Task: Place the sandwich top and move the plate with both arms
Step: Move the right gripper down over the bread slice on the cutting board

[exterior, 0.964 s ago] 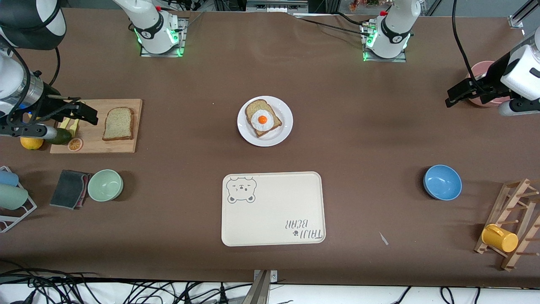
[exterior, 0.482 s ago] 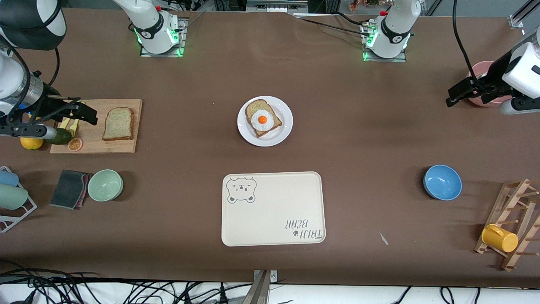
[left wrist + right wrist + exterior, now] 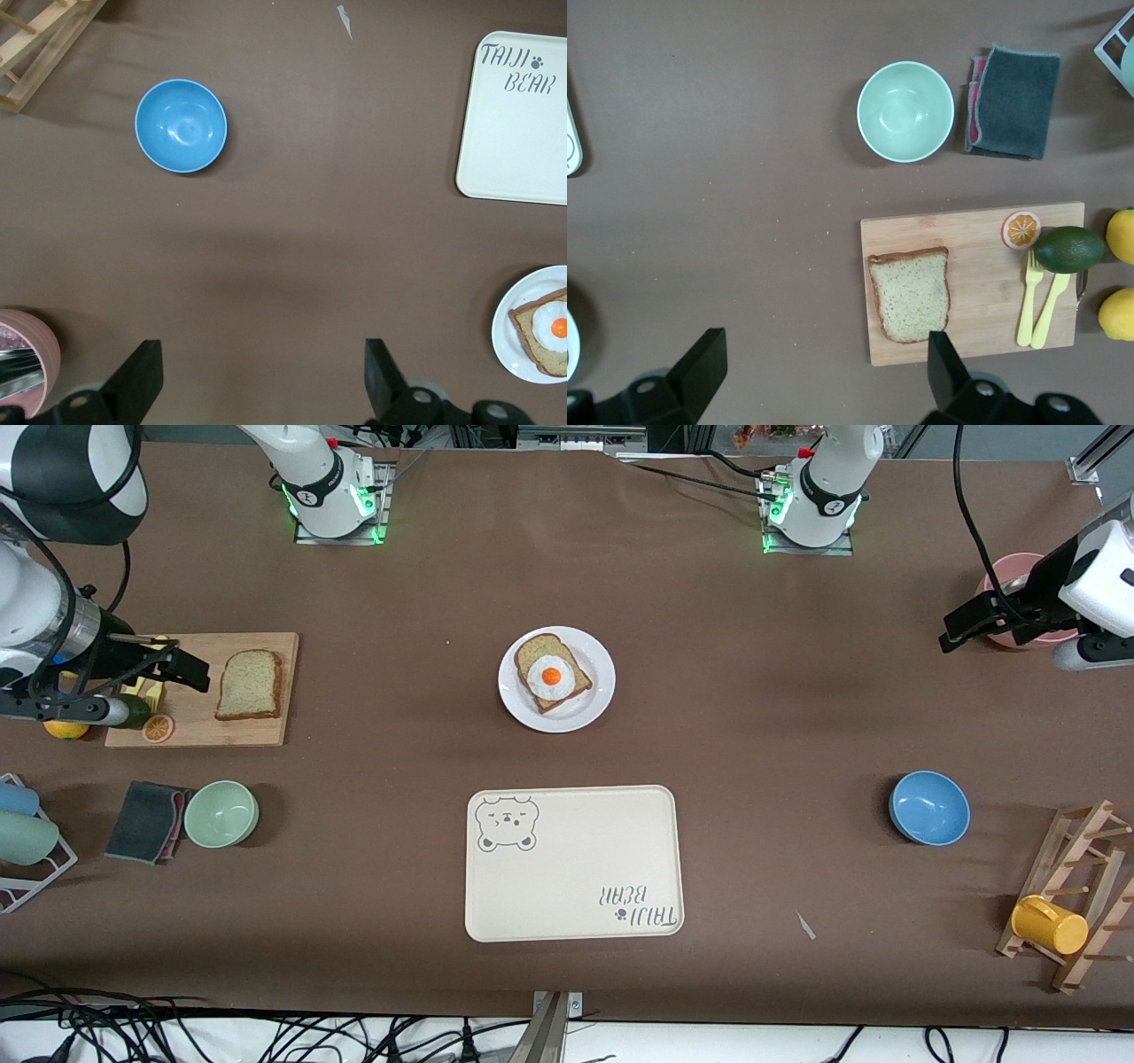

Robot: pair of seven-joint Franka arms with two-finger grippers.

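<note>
The sandwich top [image 3: 250,684] [image 3: 911,293], a plain speckled slice, lies flat on a wooden cutting board [image 3: 199,726] at the right arm's end of the table. My right gripper [image 3: 182,662] [image 3: 824,350] hangs open over that board beside the slice, not touching it. The white plate [image 3: 592,704] [image 3: 507,341] sits mid-table and carries a bread slice topped with a fried egg [image 3: 551,673]. My left gripper [image 3: 961,627] [image 3: 263,354] hangs open and empty over bare table at the left arm's end, next to a pink bowl [image 3: 1010,576].
A cream bear tray [image 3: 574,862] lies nearer the camera than the plate. A blue bowl [image 3: 928,807] and a wooden rack holding a yellow mug [image 3: 1050,924] stand at the left arm's end. A green bowl [image 3: 221,813], grey cloth [image 3: 146,821], avocado [image 3: 1068,249], orange slice, fork and knife are near the board.
Both arms have shifted only slightly; the right gripper edged a little toward the plain slice. Nothing on the table has moved.
</note>
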